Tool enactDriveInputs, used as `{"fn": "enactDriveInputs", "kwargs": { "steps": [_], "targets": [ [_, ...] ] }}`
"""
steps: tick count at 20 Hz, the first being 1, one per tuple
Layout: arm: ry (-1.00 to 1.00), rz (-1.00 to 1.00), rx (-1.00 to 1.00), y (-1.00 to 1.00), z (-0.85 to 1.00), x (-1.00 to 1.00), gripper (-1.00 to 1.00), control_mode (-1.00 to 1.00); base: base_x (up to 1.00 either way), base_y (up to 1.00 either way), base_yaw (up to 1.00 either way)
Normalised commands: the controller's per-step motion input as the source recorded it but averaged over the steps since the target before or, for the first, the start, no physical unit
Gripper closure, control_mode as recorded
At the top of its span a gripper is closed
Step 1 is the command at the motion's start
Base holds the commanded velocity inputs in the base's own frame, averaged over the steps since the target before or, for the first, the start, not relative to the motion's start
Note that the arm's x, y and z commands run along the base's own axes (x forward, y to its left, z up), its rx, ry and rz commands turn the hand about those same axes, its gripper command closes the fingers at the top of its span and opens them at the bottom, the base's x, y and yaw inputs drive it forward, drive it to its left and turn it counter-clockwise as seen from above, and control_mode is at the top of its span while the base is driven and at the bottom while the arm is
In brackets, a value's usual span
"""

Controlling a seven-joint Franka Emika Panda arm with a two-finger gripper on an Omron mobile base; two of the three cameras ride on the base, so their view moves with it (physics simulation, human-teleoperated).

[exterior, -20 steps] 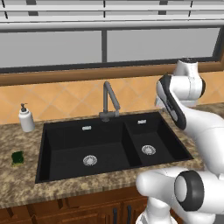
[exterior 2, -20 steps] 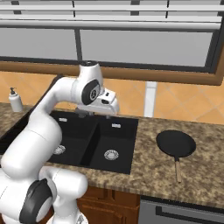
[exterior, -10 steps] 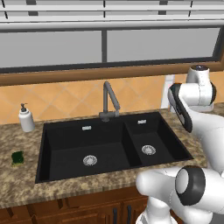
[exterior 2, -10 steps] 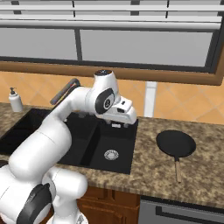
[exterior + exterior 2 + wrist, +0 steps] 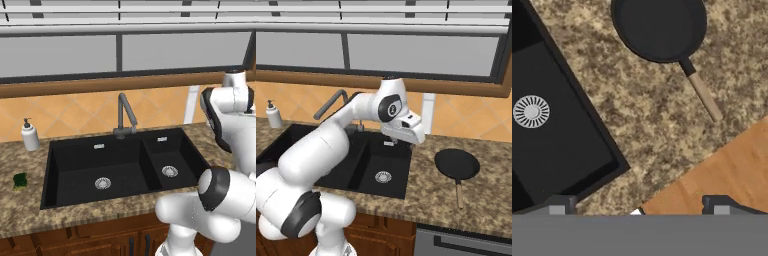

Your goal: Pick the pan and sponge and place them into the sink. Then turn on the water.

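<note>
Gripper: your white arm's gripper [image 5: 407, 134] hangs over the right edge of the big black double-basin sink [image 5: 354, 171]. Its two dark fingertips [image 5: 558, 204] stand wide apart with nothing between them.
Pan: the round black frying pan with the tan-tipped handle [image 5: 457, 165] lies flat on the speckled stone counter [image 5: 491, 199], to the right of the sink. It is apart from the sink edge, and its handle points toward the front edge of the counter.
Sponge: the small green and yellow sponge [image 5: 20, 180] sits on the counter near the left edge of the sink, far from the pan.
Water: the tall dark grey faucet [image 5: 125, 116] stands at the back edge of the sink. No water runs from it.
What could go wrong: the pan rim is thin and the pan is wide. If you close on the rim, I think it may tip or slip out. If you grab the far end of the handle, the heavy round part may droop.
Another worry: if you go down too fast, the fingers may push the pan away across the counter.
Count: one pan, one sponge, one faucet, two basins, two silver drains, one white soap bottle [image 5: 30, 135].
</note>
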Motion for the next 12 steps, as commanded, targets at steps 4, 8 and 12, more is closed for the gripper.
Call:
{"fn": "enactDriveInputs", "kwargs": {
  "steps": [4,8,12],
  "targets": [
    [0.02,-0.12,0.07,-1.0,-0.19,-0.02,-1.0,-1.0,0.0,0.0,0.0],
    [0.07,-0.02,0.0,-0.95,-0.66,-0.09,-1.0,-1.0,0.0,0.0,0.0],
    [0.06,0.01,-0.01,-0.7,-0.81,-0.25,-1.0,-1.0,0.0,0.0,0.0]
  ]
}}
